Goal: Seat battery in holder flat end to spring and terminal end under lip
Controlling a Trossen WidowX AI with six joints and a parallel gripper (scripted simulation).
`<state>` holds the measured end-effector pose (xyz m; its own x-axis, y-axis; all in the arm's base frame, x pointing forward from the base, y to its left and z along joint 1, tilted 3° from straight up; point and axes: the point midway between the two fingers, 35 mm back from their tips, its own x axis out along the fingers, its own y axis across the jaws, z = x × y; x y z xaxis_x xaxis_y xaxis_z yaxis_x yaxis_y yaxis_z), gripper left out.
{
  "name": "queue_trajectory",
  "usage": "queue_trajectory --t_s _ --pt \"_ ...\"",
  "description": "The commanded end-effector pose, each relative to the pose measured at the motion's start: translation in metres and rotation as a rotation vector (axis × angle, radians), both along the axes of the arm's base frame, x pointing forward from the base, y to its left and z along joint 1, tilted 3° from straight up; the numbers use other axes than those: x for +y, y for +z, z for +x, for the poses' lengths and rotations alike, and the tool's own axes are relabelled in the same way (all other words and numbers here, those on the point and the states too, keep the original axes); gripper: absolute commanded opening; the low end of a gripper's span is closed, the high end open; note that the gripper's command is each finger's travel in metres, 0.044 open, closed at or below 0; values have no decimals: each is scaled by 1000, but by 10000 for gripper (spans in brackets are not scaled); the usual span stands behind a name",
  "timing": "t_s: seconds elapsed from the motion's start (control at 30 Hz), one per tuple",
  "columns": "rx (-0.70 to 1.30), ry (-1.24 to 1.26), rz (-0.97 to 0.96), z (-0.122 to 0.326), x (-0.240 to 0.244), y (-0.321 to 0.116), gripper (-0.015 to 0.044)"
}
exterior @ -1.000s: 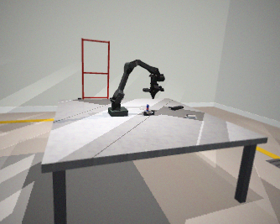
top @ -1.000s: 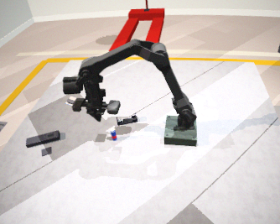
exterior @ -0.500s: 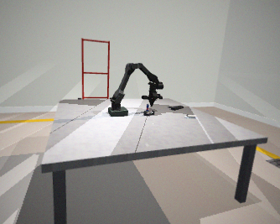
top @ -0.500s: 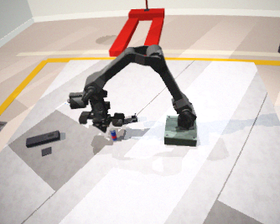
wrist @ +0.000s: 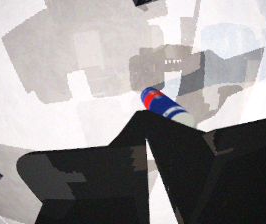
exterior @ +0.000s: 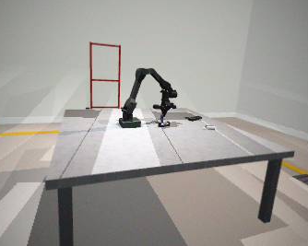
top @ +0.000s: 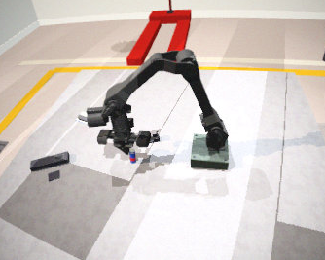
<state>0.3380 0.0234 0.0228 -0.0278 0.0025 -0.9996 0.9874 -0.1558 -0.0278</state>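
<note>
The battery (top: 132,156) (wrist: 166,107) is a small cylinder with blue, red and white bands. It appears to stand on end on the table, free of the fingers. My gripper (top: 126,147) (wrist: 142,115) points down just behind it; the fingers are shut together with nothing between them, and their tips end short of the battery. It also shows small in the exterior view (exterior: 161,116).
The arm's green base (top: 209,152) (exterior: 128,122) stands to the right. A flat black bar (top: 50,161) (exterior: 193,118) and a small dark square (top: 54,176) lie to the left. A small white object (exterior: 210,127) lies apart. A red frame (top: 160,32) stands beyond the table.
</note>
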Motion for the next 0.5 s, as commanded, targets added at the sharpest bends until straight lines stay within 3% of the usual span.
queue_trajectory --t_s 0.0,0.47 --pt "3 -5 5 -7 2 -1 0" --pt "5 -5 5 -29 5 -1 0"
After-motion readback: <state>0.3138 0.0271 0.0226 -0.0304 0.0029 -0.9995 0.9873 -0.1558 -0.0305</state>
